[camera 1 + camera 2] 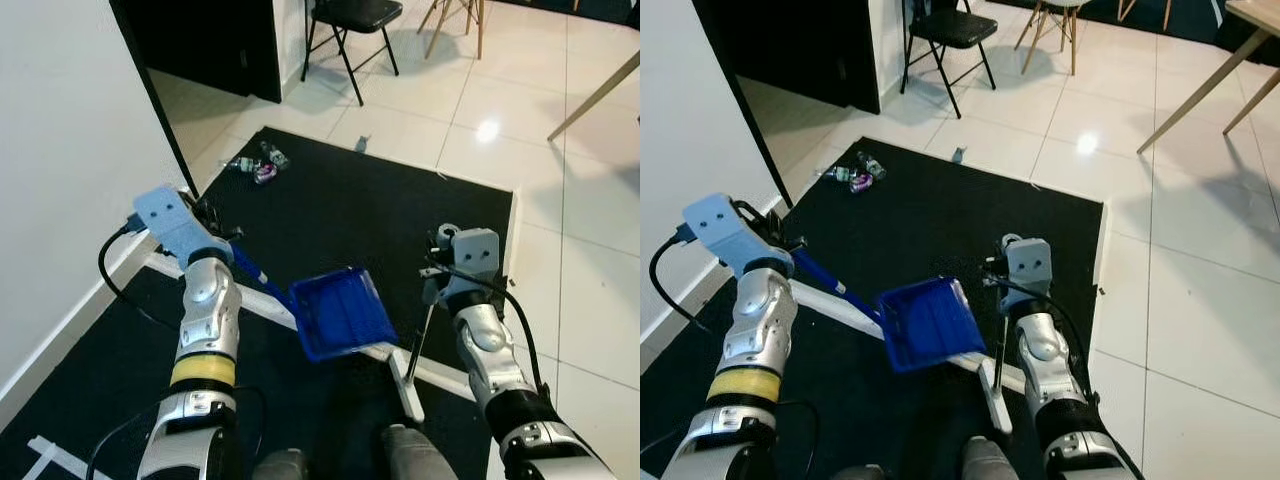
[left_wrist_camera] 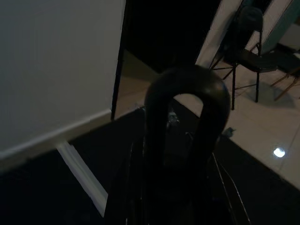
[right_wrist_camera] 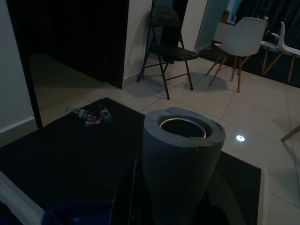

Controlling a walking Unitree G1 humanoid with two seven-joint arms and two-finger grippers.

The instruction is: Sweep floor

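— Blue plastic front and centre: the dustpan (image 1: 340,312) hangs over the black mat (image 1: 380,210), its pan tilted, its blue handle running back up to the left gripper (image 1: 222,245).

— Is that gripper clamped on it?

— The handle ends right at it, so it looks held; in the left wrist view a dark loop, the end of the handle, sits straight ahead of the camera, but the fingers themselves are too dark to read, so I cannot tell how the jaws stand.

— And the other side?

— The right gripper (image 1: 432,285) is over the thin broom pole (image 1: 420,340), which drops to a white broom head (image 1: 405,385) on the mat beside the dustpan. In the right wrist view the grey top of the pole (image 3: 183,140) rises just before the camera. Jaws there — cannot tell either.

— Anything to sweep?

— A small heap of litter (image 1: 258,165) at the mat's far left corner, near the dark doorway, well apart from the dustpan. One scrap (image 1: 361,144) lies on the white tiles just past the mat's edge, with a black folding chair (image 1: 350,25) beyond.
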